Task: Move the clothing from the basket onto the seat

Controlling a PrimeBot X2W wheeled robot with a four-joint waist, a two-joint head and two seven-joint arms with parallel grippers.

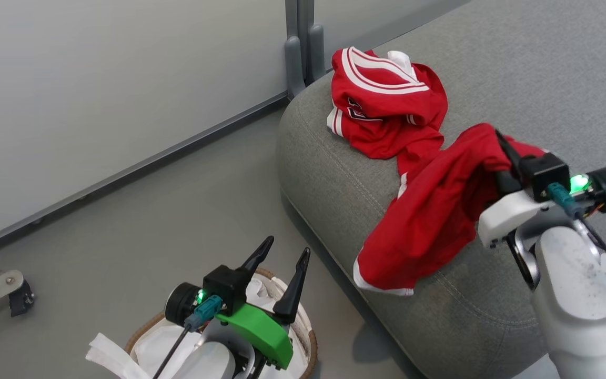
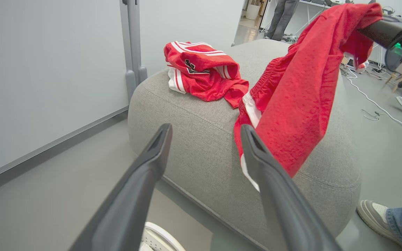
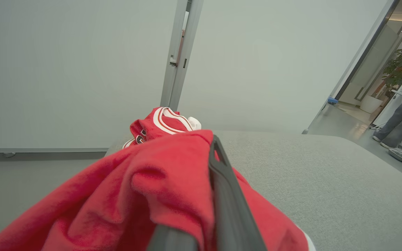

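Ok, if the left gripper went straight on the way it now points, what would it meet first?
Probably the seat: its rounded grey side lies dead ahead between the open left gripper's fingers. The plain red garment hanging beside that line might brush one finger; depth is unclear.

1. The jersey, lying crumpled on the seat, carries black lettering edged in white on its red cloth. In the head view folds cover most of it, and no whole letter or number can be read.
2. In the left wrist view this lettering shows as a few black-and-white strokes beside a fold, too creased to read.
3. In the right wrist view a scrap of it shows at the jersey's edge, too small to read.
4. No other readable text, label, brand or sign.
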